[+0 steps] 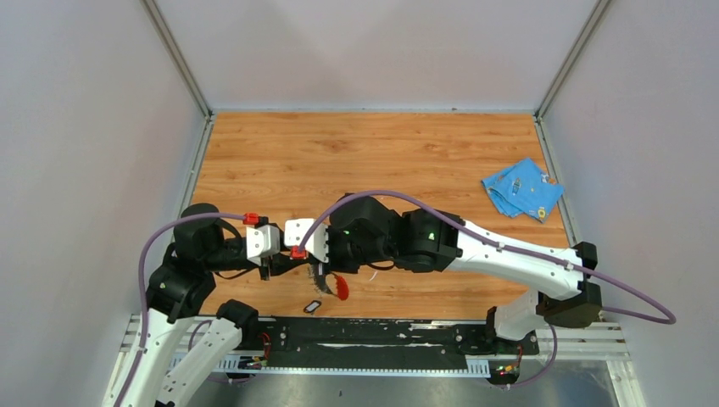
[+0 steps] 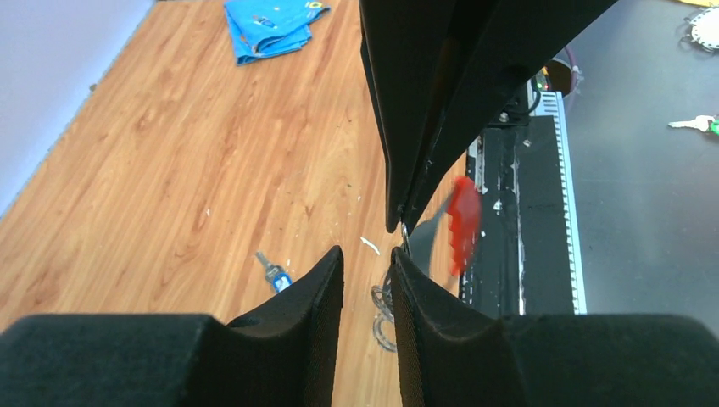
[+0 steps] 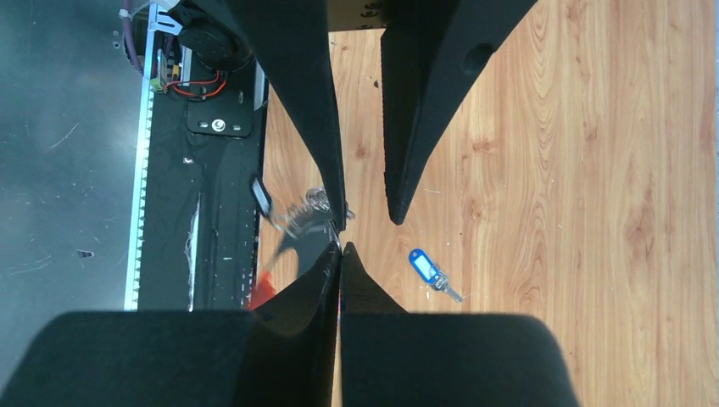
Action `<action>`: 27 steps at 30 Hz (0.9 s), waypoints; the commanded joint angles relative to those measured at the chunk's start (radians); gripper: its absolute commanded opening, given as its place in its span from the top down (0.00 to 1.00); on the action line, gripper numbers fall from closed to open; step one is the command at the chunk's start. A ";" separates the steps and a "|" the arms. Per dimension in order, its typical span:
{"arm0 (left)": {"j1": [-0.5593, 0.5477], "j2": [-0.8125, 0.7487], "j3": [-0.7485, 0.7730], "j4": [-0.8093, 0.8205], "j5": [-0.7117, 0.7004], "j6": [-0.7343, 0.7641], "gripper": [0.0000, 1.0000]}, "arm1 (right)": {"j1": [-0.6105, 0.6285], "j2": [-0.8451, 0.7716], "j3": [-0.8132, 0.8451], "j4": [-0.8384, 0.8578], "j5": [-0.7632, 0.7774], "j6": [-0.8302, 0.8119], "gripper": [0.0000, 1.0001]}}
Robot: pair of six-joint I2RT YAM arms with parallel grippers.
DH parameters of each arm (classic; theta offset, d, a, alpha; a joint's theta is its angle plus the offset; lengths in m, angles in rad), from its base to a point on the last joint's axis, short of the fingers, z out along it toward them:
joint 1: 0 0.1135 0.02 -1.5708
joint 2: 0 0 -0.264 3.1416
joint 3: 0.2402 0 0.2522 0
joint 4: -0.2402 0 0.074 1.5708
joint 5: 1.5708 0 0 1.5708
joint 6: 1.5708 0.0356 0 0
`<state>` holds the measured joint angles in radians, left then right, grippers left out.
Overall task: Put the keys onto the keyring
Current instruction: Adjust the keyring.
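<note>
My right gripper [image 3: 341, 251] is shut on the metal ring of the keyring and holds it above the table. The red fob [image 1: 341, 287] hangs blurred below it, and it also shows in the left wrist view [image 2: 464, 222] and the right wrist view [image 3: 261, 293]. My left gripper [image 2: 366, 257] is open with a narrow gap. It faces the right gripper [image 2: 398, 222] tip to tip, and its right finger is beside the ring [image 2: 381, 315]. The blue-headed key [image 3: 428, 269] lies on the wood, and it also shows in the left wrist view [image 2: 274, 273]. The black-headed key [image 1: 312, 307] hangs near the front edge.
A crumpled blue cloth [image 1: 521, 188] lies at the far right of the wooden table [image 1: 373, 161]. The black rail [image 1: 373, 335] runs along the near edge just in front of the black-headed key. Grey walls enclose the table on three sides.
</note>
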<state>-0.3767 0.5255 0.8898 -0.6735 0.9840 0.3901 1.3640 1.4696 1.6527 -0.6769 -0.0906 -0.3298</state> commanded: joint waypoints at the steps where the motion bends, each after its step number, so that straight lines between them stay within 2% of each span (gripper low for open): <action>1: -0.001 -0.009 -0.014 -0.020 0.042 0.006 0.70 | -0.006 0.027 0.067 -0.054 -0.009 0.031 1.00; 7: -0.002 0.000 -0.014 -0.020 0.050 -0.006 0.78 | -0.007 0.059 0.109 -0.082 -0.004 0.024 1.00; 11: -0.002 -0.005 -0.007 -0.039 0.054 0.005 0.79 | -0.008 0.082 0.138 -0.113 0.019 0.010 0.99; 16: -0.002 -0.018 0.006 -0.127 -0.024 0.116 0.60 | -0.008 0.075 0.138 -0.127 0.023 -0.004 0.99; 18: -0.002 -0.020 0.003 -0.135 -0.072 0.144 0.56 | -0.008 0.070 0.136 -0.131 0.027 -0.006 0.99; 20: -0.002 -0.017 0.004 -0.144 -0.082 0.162 0.53 | -0.011 0.065 0.134 -0.131 0.028 -0.005 0.99; 27: -0.002 0.009 0.031 -0.144 0.042 0.148 0.51 | -0.013 0.078 0.146 -0.133 0.022 0.001 0.99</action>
<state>-0.3763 0.5179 0.8852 -0.8005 0.9562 0.5209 1.3621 1.5414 1.7588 -0.7944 -0.0784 -0.3222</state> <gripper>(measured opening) 0.485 0.009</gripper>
